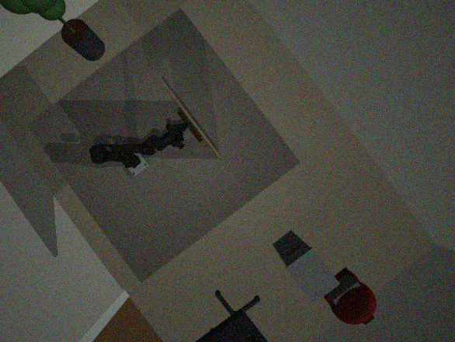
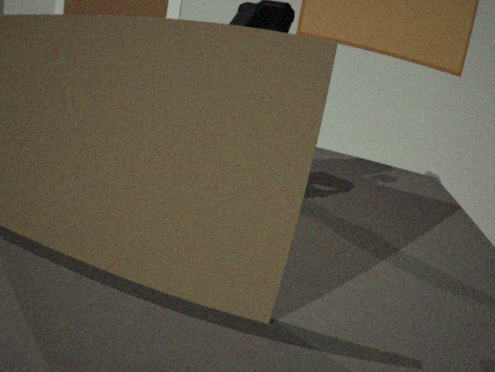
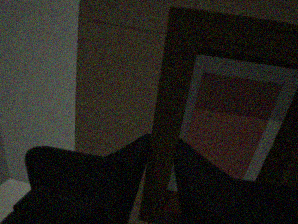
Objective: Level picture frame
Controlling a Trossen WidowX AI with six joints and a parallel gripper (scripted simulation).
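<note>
The picture frame (image 1: 197, 134) (image 3: 172, 75) is dark brown, with a pale mat around a reddish picture. It is on the arm's side of the upright tan panel (image 1: 211, 147) (image 2: 169, 169) (image 3: 115, 85). My gripper (image 1: 186, 126) (image 3: 162, 141) is shut on the frame's left side bar, low in the wrist view. The frame's top edge slopes down to the right there, roughly along a thin line on the panel. The exact tilt is hard to judge. The screw and notched strip are hidden. The exterior view shows only the panel's back, which hides the frame and fingers.
The arm's base stands by a white plate (image 1: 139, 166) on the grey table top (image 1: 175, 202). The black top of the arm (image 2: 270, 17) shows over the panel. A potted plant (image 1: 83, 40), a red round object (image 1: 355, 305) and a black stand (image 1: 237, 326) are around the table.
</note>
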